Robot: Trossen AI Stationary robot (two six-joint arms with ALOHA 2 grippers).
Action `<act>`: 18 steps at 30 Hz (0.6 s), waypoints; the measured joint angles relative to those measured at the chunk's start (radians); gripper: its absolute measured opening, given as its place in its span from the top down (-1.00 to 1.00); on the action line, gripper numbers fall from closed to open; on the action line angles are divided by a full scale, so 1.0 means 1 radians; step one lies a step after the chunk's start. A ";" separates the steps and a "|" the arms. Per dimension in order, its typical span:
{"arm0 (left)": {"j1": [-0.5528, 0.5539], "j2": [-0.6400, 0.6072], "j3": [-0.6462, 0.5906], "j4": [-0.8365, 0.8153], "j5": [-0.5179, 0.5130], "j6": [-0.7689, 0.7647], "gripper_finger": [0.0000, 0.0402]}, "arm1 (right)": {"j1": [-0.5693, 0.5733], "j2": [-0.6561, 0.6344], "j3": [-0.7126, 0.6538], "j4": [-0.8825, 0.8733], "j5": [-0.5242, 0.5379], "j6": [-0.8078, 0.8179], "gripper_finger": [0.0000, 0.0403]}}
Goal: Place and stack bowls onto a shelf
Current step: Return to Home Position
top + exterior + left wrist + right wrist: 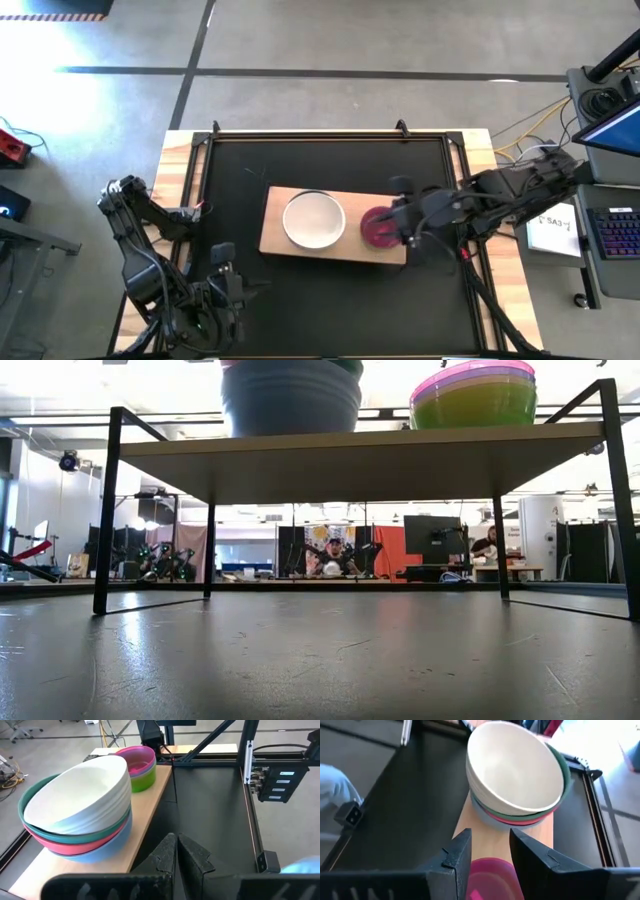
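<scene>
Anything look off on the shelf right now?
The white bowl sits tilted on its stack, not nested flush: the green bowl under it shows rim on one side only. The magenta-topped stack looks tidy, the right gripper open above it; the left gripper waits shut beside the shelf. Nothing spilled.

Grey concrete floor (330, 40) with dark tape lines, glare patch at far left. Lit keyboard (620, 232) and paper sheet (556, 228) right of desk (330, 300). Low view: open workshop, orange partition (385, 552), dark monitor (430, 538), seated person (333, 552).

White-topped stack (314, 221), magenta-topped stack (372, 228), on shelf (275, 241)
</scene>
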 joint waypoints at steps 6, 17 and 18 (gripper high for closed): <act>0.000 -0.007 0.000 -0.002 -0.002 -0.003 1.00 | 0.000 -0.194 -0.261 0.238 0.008 -0.021 0.39; 0.001 -0.008 0.000 0.001 -0.007 -0.005 1.00 | 0.000 -0.492 -0.676 0.753 0.008 -0.146 0.39; 0.001 -0.008 0.000 0.000 -0.014 -0.007 1.00 | 0.000 -0.512 -0.707 0.798 0.008 -0.156 0.39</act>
